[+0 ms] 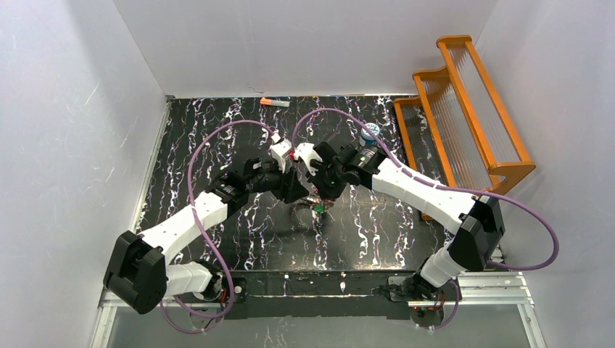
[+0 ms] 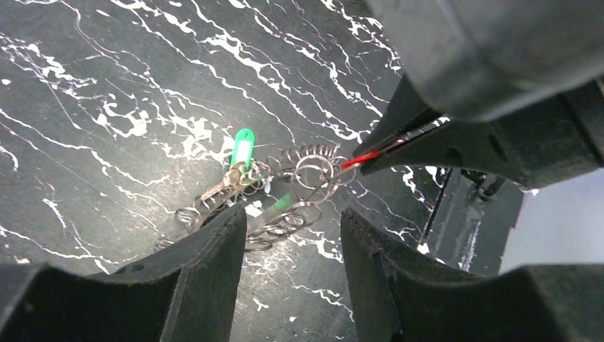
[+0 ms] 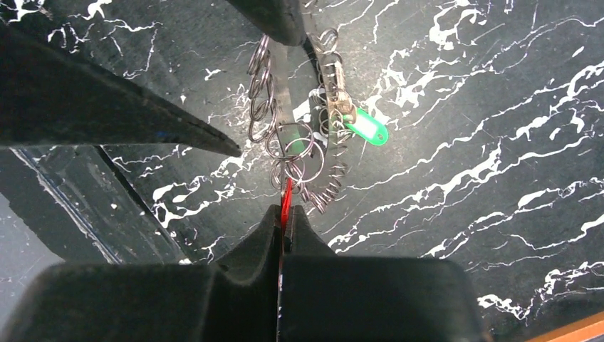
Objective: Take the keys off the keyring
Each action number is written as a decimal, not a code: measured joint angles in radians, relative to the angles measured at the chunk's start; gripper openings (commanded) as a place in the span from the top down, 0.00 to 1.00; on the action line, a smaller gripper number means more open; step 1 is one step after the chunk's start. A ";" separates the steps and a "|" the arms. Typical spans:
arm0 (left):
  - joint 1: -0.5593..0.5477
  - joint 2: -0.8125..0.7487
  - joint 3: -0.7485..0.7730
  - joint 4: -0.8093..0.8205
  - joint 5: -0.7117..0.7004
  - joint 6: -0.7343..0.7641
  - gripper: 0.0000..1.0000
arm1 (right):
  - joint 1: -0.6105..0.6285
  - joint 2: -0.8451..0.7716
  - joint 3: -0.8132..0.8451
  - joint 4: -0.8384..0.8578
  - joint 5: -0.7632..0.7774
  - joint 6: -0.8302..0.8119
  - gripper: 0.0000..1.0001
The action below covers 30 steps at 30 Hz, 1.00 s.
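The keyring [image 2: 310, 171] is a tangle of linked silver wire rings, lifted a little off the black marbled table [image 2: 107, 85]. One green tag [image 2: 242, 151] hangs at its left and a second green one [image 2: 283, 203] shows under the rings. My right gripper [image 3: 287, 211] is shut on the red tag [image 3: 286, 194], whose ring end still joins the keyring [image 3: 290, 146]. My left gripper [image 2: 293, 217] is open, its fingertips on either side of the lower rings and not pinching them. In the top view both grippers meet over the keyring [image 1: 314, 206].
A small blue-and-white canister [image 1: 369, 133] stands behind the right arm. An orange-and-grey stick [image 1: 275, 102] lies at the table's far edge. An orange wooden rack [image 1: 464, 109] fills the right side. White walls close in the table.
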 measured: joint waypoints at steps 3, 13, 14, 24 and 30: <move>-0.004 -0.013 -0.020 0.027 -0.019 0.010 0.50 | 0.000 0.000 0.003 0.000 -0.025 0.000 0.99; -0.021 -0.092 -0.086 0.085 -0.016 0.077 0.41 | -0.023 0.000 0.017 0.003 -0.061 0.021 0.99; -0.028 -0.098 -0.088 0.091 -0.004 0.091 0.42 | -0.027 0.000 0.017 0.002 -0.061 0.027 0.99; -0.045 -0.065 -0.093 0.140 0.060 0.167 0.53 | -0.029 0.000 0.017 0.004 -0.073 0.043 0.99; -0.064 -0.062 -0.092 0.159 0.029 0.205 0.57 | -0.029 0.000 0.016 0.017 -0.085 0.054 0.99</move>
